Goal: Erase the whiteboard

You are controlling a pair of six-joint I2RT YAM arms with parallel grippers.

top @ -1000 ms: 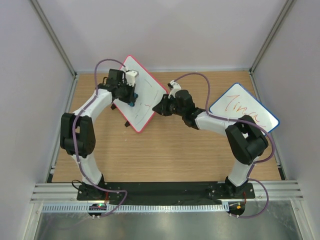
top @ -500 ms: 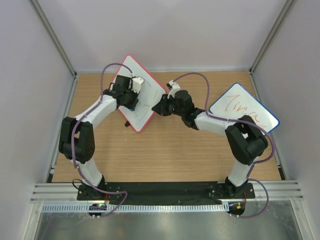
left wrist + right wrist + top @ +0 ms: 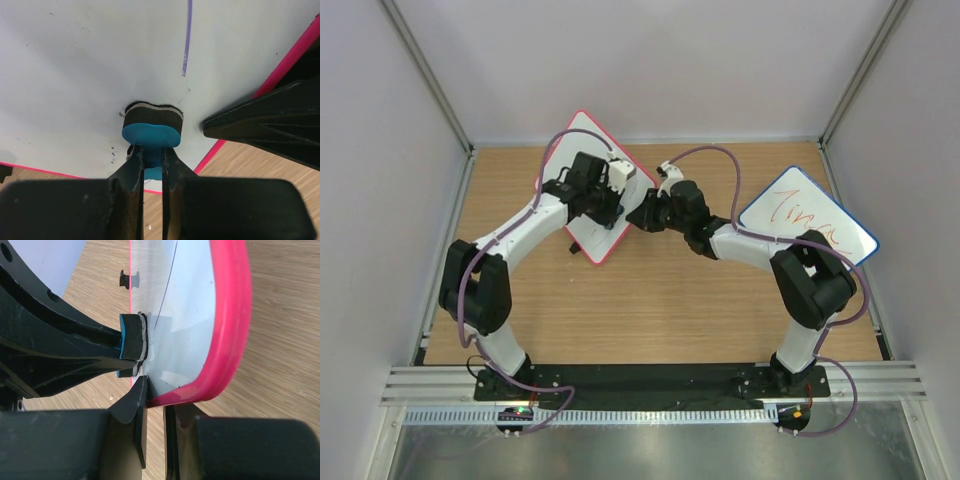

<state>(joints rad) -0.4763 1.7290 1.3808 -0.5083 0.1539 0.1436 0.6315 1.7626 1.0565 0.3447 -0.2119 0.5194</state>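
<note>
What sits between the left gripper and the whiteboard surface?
A blue eraser: the left gripper clamps it, its felt side pressed on the whiteboard. The left wrist view shows it.

1. Bright, even light from above in the overhead view. The walls [image 3: 650,60] came out pale and flat, with no hot spots.
2. Shadows on the table [image 3: 670,300] were faint and soft-edged, just a smudge beneath each arm.
3. The metal sill [image 3: 650,450] at the near edge gave back a dull grey sheen.
4. Left wrist view: the whiteboard [image 3: 90,60] read cool and greyish. A soft shadow ringed the eraser [image 3: 151,131]. The left gripper [image 3: 151,155] sat close to the lens, near-black and blurred.
5. Right wrist view: the right gripper [image 3: 156,400] was a dark silhouette. The board's red rim looked soft and its face carried a pale sheen. The wood grain was crisp on the right.
</note>
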